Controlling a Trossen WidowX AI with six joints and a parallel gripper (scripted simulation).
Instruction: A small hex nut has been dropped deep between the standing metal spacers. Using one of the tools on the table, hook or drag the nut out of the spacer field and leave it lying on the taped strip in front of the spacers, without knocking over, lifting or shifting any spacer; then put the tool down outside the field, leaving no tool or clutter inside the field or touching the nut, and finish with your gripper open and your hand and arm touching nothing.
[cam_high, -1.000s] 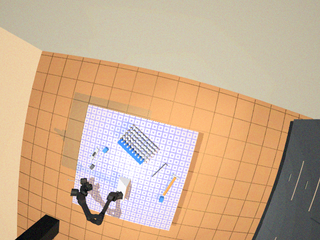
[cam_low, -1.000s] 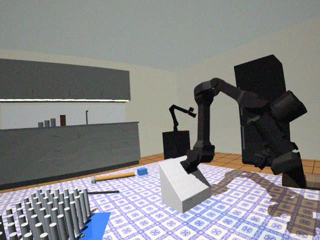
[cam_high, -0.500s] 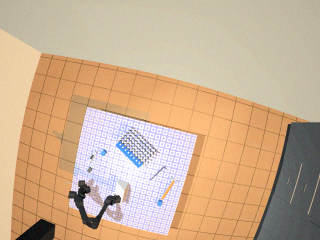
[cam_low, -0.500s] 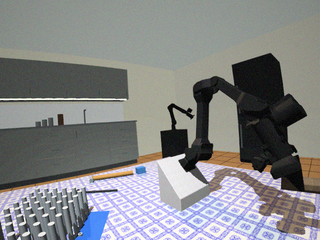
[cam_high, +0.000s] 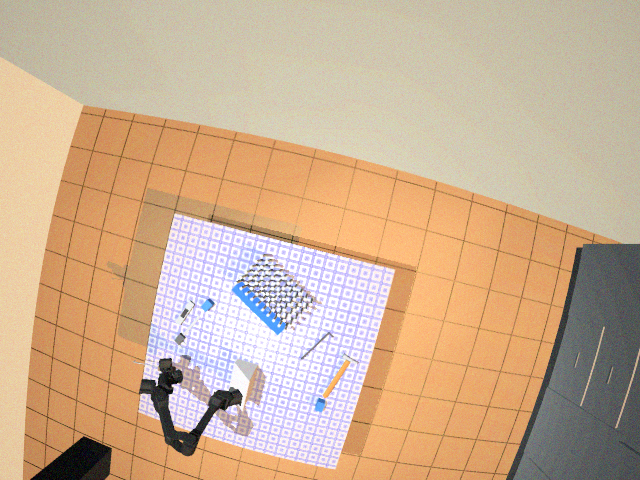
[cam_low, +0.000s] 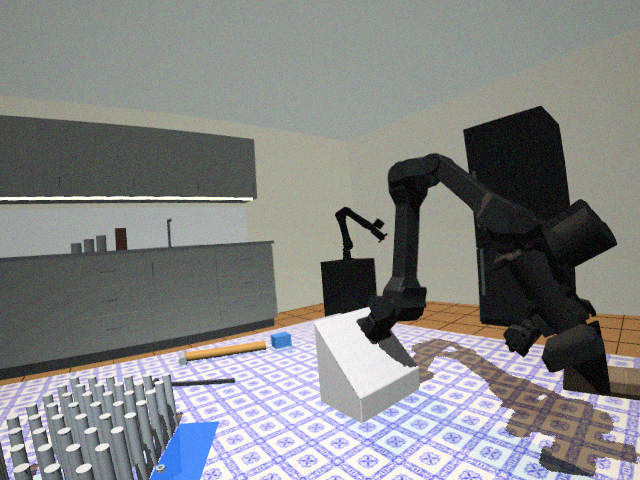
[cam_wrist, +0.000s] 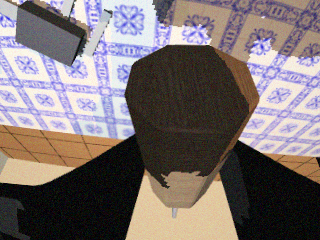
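Observation:
My gripper (cam_high: 146, 386) (cam_low: 594, 374) (cam_wrist: 182, 139) is shut on the wooden handle (cam_wrist: 187, 90) (cam_low: 625, 379) of a tool, at the table's left edge in the top view. A thin metal shaft (cam_wrist: 174, 212) shows beyond the handle; its far end is hidden. The hex nut (cam_low: 160, 468) lies on the blue taped strip (cam_high: 256, 308) (cam_low: 199, 439), near the front spacers. The metal spacers (cam_high: 279, 291) (cam_low: 121, 444) stand upright where visible. A black bent rod (cam_high: 316, 346) (cam_low: 206, 382) and an orange-handled tool (cam_high: 336, 379) (cam_low: 227, 351) lie on the table.
A white wedge (cam_high: 242, 377) (cam_low: 341, 361) stands at the arm's lower end. A blue block (cam_high: 320, 404) (cam_low: 281, 339) is by the orange handle; another blue block (cam_high: 207, 304) lies left of the strip. A dark grey block (cam_high: 179, 338) (cam_wrist: 50, 32) is near my gripper.

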